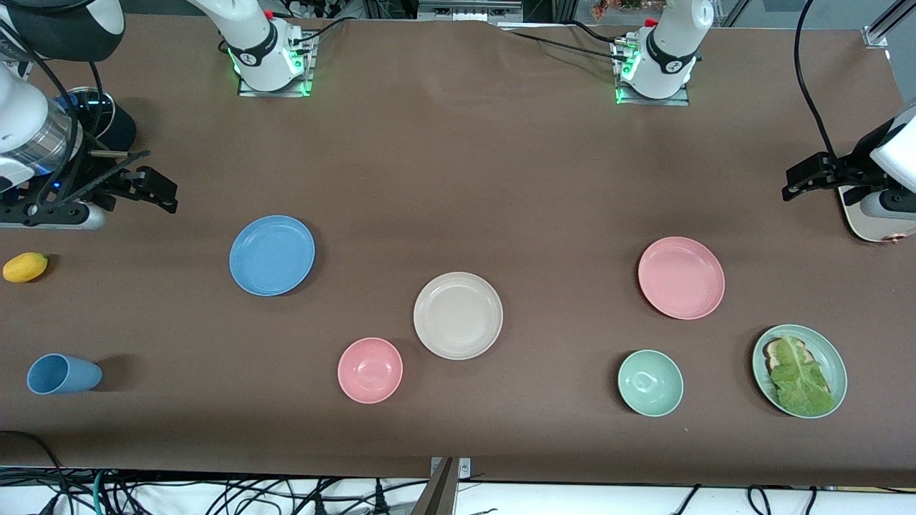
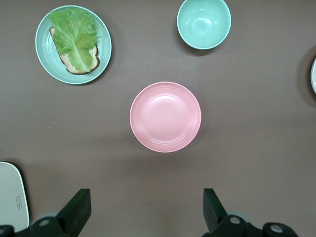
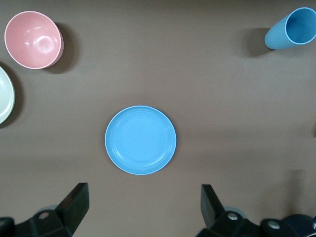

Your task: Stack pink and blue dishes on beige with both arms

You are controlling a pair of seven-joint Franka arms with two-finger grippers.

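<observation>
on the green plate point(image 1: 836, 357) bread under lettuce point(image 1: 800, 375), other dishes empty, both fingers released

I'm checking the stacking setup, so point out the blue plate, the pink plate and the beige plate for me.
blue plate point(image 1: 272, 255), front view, middle of its flat inside.
pink plate point(image 1: 680, 277), front view, middle of its flat inside.
beige plate point(image 1: 458, 315), front view, middle of its flat inside.

A: What do the arms look like?
B: White shells, dark grey joint bands, black cables; bases lit green.
A: And the hands?
B: Left gripper point(image 1: 791, 187) and right gripper point(image 1: 161, 192): black, two-fingered.
</observation>
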